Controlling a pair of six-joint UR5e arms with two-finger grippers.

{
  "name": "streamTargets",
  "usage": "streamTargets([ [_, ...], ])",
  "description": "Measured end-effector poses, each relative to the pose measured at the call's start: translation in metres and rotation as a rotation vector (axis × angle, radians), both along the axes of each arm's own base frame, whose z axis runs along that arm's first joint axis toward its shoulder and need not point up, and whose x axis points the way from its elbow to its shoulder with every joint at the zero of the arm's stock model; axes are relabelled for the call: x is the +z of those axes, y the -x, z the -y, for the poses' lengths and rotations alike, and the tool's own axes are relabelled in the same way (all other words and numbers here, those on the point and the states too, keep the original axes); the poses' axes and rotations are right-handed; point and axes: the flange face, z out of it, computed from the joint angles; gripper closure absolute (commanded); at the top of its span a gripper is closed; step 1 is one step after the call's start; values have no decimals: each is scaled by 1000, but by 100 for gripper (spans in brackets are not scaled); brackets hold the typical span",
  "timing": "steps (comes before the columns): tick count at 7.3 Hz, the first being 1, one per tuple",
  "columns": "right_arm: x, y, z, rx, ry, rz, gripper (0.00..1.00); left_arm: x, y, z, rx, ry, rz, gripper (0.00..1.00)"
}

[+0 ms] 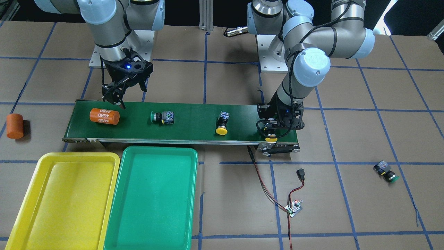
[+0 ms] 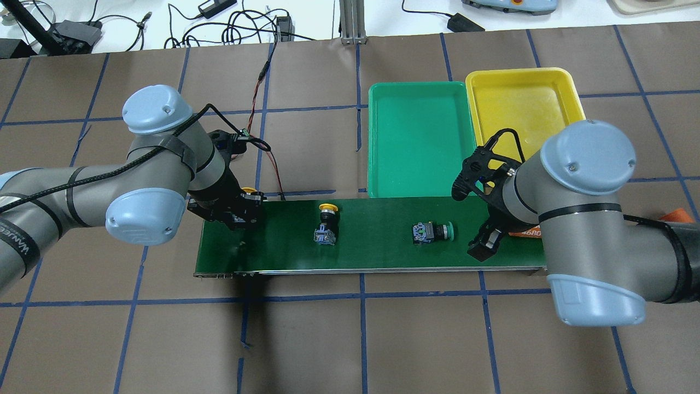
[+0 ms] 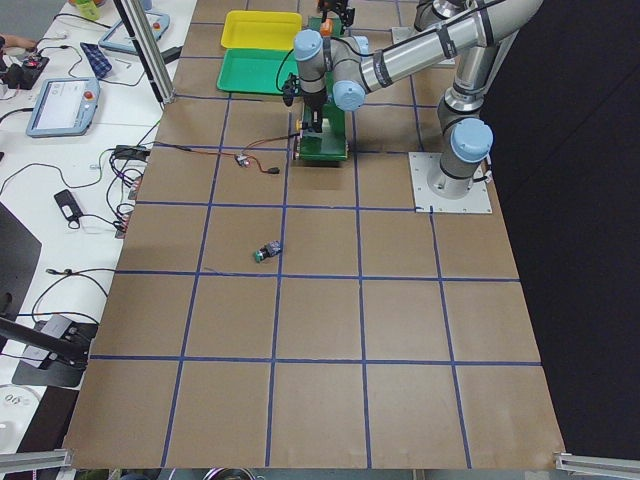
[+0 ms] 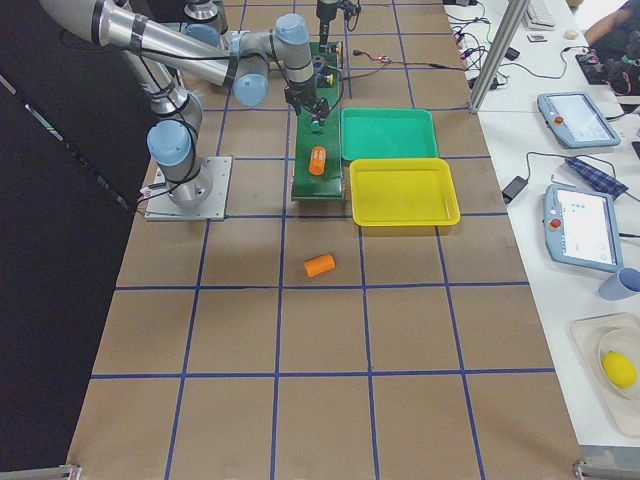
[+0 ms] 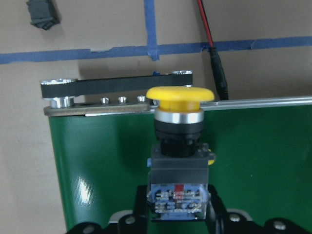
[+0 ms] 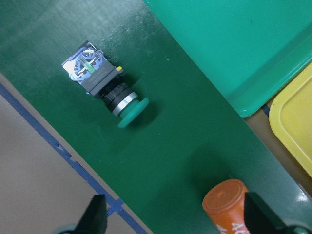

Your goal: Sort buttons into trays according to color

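**Both arms over the belt (image 1: 194, 114).** The right gripper (image 6: 175, 217) hangs pointing down over the belt end nearest the trays, close to an orange cylinder (image 6: 226, 202). Its fingers are spread wide and hold nothing.

The green button (image 6: 109, 90) lies on its side on the belt, just along from those fingers toward the belt's middle. Its long axis runs along the belt, with the cap toward the gripper and the terminal block away. The fingers open obliquely to that axis, so a short shift and a wrist turn are probably needed to straddle the body.

The right arm is the nearer one to this button and to both trays. The green tray (image 1: 159, 148) and yellow tray (image 1: 79, 155) sit side by side beside the belt, with no button in either.

The left gripper (image 1: 270, 130) stands upright at the opposite belt end. Its fingers are narrow against the block of a yellow button (image 5: 179, 141) and apparently hold it, with the cap overhanging the tray-side edge.

A second yellow button (image 1: 222, 124) lies across mid-belt. A loose green button (image 1: 386, 172) lies on the table beyond the left arm.
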Motion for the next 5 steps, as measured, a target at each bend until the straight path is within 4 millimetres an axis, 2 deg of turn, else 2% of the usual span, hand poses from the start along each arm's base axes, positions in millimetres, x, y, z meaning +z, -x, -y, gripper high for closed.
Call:
streamTargets([
  [1, -4, 0, 2, 76, -4, -3, 0, -1, 0, -5, 10, -3, 6, 24],
  [2, -10, 0, 4, 173, -12, -13, 0, -2, 0, -8, 31, -8, 13, 0],
  [4, -21, 2, 11, 358, -27, -43, 0, 0, -1, -7, 54, -6, 18, 0],
  [5, -24, 3, 13, 393, -32, -54, 0, 11, -6, 0, 59, 15, 18, 0],
])
